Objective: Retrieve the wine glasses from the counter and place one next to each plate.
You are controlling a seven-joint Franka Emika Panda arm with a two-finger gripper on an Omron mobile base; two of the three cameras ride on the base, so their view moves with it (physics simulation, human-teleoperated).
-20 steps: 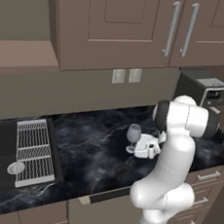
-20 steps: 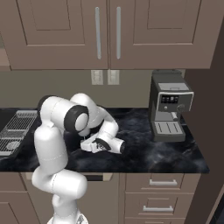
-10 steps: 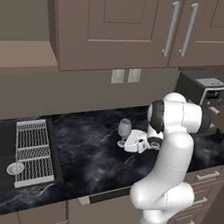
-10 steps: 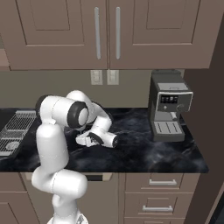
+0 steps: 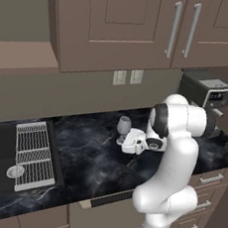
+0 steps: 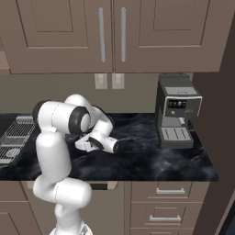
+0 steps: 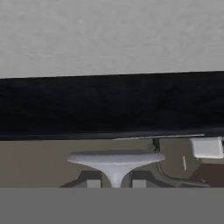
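A wine glass [image 5: 123,126] is held upright in the gripper just above the black marble tabletop [image 5: 91,158], its long axis straight up, bowl on top and foot clear of the stone. It is toward the back of the tabletop, below the wall outlets [image 5: 128,77] and well right of the ribbed drainer [image 5: 34,155].

The tool [image 5: 125,139] lies low and level at the glass's base, reaching in from the right in the left base view. In the hand view the glass's flat round foot [image 7: 115,158] spreads across the middle, with the thin stem running from it down between the two dark fingertips [image 7: 90,181]. The fingertips stand narrowly apart, one on each side of the stem; they hold it between them. In that view the black tabletop shows as a dark band above the foot, so the camera is rolled over relative to the room.

On the drainer, near its front left corner, lies a small round pale object [image 5: 15,171], flat-looking; what it is cannot be made out from here.

A coffee machine [image 6: 177,111] stands at the right end of the tabletop, well apart from the glass. In the right base view the arm's wrist [image 6: 102,142] hides the glass.
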